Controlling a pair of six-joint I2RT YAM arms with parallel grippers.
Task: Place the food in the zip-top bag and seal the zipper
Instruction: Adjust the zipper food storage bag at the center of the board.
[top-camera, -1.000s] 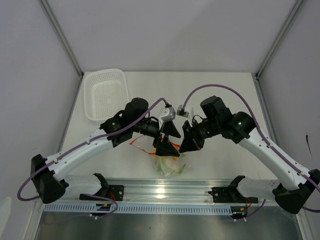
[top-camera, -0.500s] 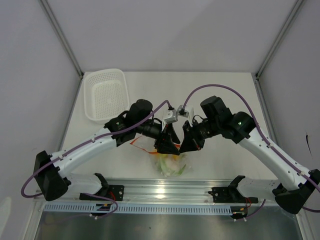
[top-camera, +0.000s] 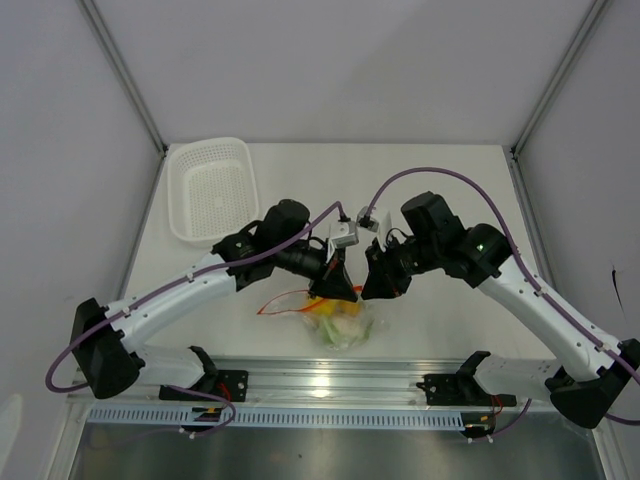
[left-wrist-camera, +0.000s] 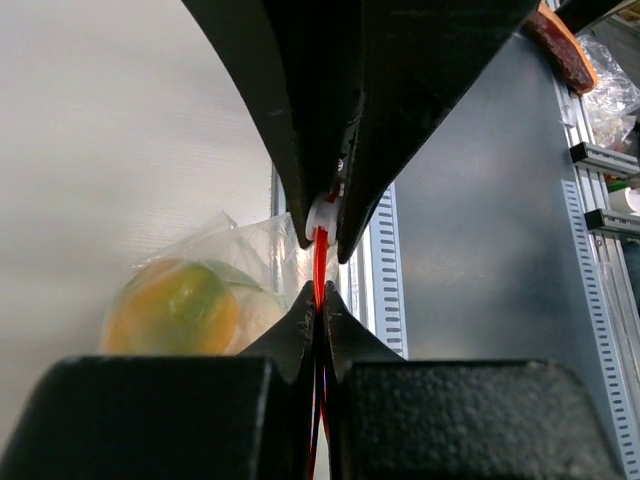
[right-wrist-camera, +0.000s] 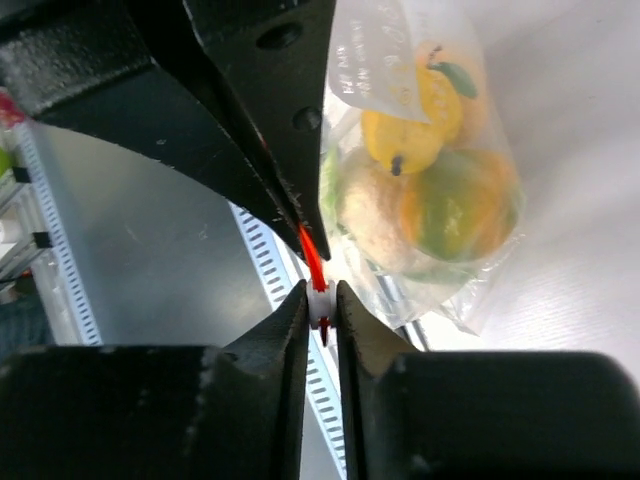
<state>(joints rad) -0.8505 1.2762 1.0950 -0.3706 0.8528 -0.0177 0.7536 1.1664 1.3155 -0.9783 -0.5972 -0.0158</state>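
Observation:
The clear zip-top bag lies near the table's front edge with the food inside it. Through the plastic I see a yellow pear-shaped fruit, an orange-green fruit and a pale cauliflower-like piece. The orange-red zipper runs left from the two grippers. My left gripper is shut on the zipper strip. Facing it tip to tip, my right gripper is shut on the zipper's white slider.
A white mesh basket stands at the back left of the table. The metal rail with both arm bases runs along the near edge, just in front of the bag. Grey walls enclose the table on three sides.
The left gripper has moved down a little and shut on the zipper strip. The strip's free end has swung nearer the front edge. The right arm has hardly moved.

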